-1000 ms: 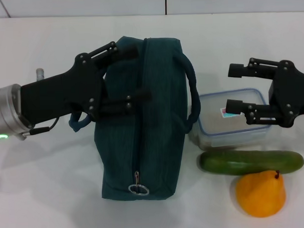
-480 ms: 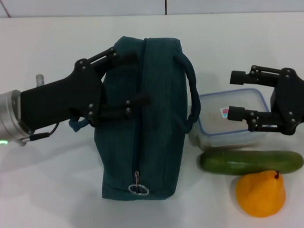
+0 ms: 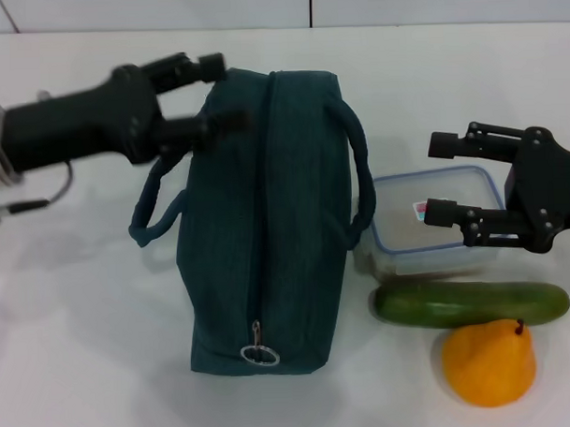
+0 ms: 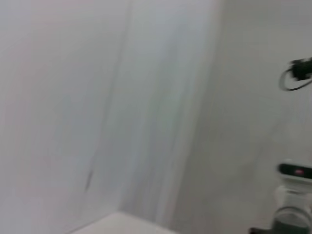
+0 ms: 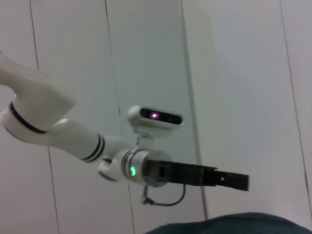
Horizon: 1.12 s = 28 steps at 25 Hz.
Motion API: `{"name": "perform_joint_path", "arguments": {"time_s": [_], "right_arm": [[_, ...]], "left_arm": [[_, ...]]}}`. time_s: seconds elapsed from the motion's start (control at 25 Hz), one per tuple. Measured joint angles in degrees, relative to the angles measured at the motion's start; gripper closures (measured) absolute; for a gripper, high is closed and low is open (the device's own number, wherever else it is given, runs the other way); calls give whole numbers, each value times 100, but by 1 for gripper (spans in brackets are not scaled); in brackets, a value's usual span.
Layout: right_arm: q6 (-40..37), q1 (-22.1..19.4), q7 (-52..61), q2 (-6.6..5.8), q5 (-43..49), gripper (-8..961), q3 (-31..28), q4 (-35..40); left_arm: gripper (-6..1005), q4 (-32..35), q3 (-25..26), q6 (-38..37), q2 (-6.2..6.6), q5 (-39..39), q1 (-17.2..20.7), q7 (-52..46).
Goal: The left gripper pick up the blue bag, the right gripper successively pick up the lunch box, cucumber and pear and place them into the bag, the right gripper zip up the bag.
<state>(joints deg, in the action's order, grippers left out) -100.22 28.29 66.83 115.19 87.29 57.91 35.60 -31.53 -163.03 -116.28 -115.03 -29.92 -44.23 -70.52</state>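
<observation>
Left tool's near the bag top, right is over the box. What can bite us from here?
1. The left tool is open at the far top edge of the blue bag, holding neither handle; a lift could miss.
2. The bag's zipper looks closed, ring pull at the near end, so nothing goes in yet.
3. The right tool is open above the lunch box; the cucumber lies close alongside.

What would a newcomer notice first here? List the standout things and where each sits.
The blue bag dominates the middle of the table, zipped, with its ring pull at the near end. The open left gripper hangs at its far left corner, while the open right gripper hovers over the lunch box to the bag's right. Nearer the robot lie the cucumber and, touching it, the pear.
</observation>
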Motion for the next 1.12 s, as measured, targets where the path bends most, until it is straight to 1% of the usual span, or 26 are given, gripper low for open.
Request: {"name": "perform_joint_path", "arguments": {"time_s": [0.16, 0.28, 0.36, 0.44, 0.6, 0.8, 1.12], "right_arm": [[-77, -2, 7, 2, -32, 216, -6, 0], [-88, 13, 16, 3, -35, 216, -12, 1], [-91, 43, 23, 3, -37, 216, -5, 0], [-93, 58, 29, 3, -37, 216, -4, 0], [-85, 119, 101, 3, -45, 216, -20, 0], [-49, 174, 132, 3, -45, 216, -2, 0], [-43, 212, 135, 12, -44, 216, 0, -54]], "left_arm": [[124, -832, -1, -10, -79, -50, -195, -837], [128, -1285, -5, -23, -91, -13, -297, -1350], [131, -1520, -8, -27, -92, 150, -343, -1539], [134, -1634, -9, -27, -103, 326, -361, -1579], [140, -1661, -10, -22, -144, 591, -310, -1556], [147, -1665, -10, 19, -207, 757, -243, -1581], [158, -1664, -10, 214, -317, 946, -262, -1503]]}}
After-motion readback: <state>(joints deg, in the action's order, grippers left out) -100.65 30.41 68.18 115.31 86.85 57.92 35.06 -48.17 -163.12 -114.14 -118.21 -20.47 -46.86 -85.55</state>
